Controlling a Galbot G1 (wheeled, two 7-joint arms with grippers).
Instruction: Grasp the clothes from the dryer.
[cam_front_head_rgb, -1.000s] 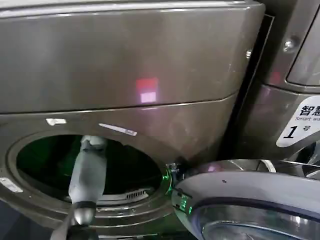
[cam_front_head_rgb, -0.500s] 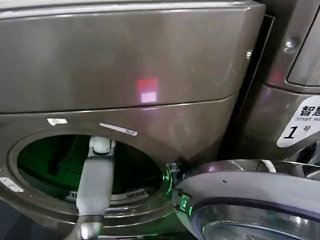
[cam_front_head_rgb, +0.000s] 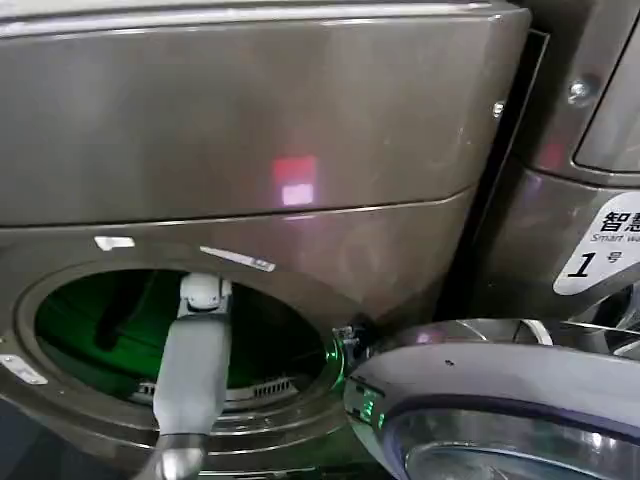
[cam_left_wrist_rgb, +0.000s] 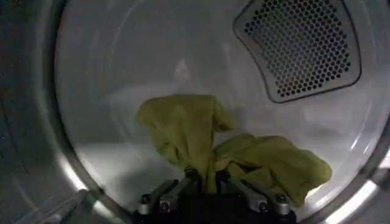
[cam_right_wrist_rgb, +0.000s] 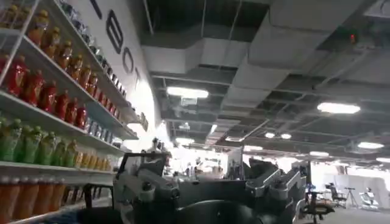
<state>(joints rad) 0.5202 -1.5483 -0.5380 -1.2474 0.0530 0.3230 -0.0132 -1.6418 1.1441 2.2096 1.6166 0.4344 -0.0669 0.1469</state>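
Yellow-green fabric sits pinched between my left gripper (cam_left_wrist_rgb: 207, 178), whose two fingers (cam_left_wrist_rgb: 167, 190) close in on a fold of the clothes (cam_left_wrist_rgb: 201, 137) right at their tips. I am grasping that bundle; it rises in a crumpled peak just past my fingertips and spreads to one side in a lower heap, all of it in front of the pale metal back wall of the drum (cam_left_wrist_rgb: 109, 79). Beyond the clothes, the drum's back wall carries a dark perforated vent panel (cam_left_wrist_rgb: 298, 45). From my head view, my left arm (cam_front_head_rgb: 192, 365) reaches up through the round opening of the dryer (cam_front_head_rgb: 250, 130), its grey forearm crossing the lower rim and its white wrist joint deep inside, where the interior glows green. The dryer's grey-rimmed glass door (cam_front_head_rgb: 500, 410) stands swung open to my right, and next to it a neighbouring machine bears a white sticker (cam_front_head_rgb: 600, 250) marked "1". My right gripper (cam_right_wrist_rgb: 207, 189) points away at a ceiling and shelves of bottles (cam_right_wrist_rgb: 49, 97); it is fully open.
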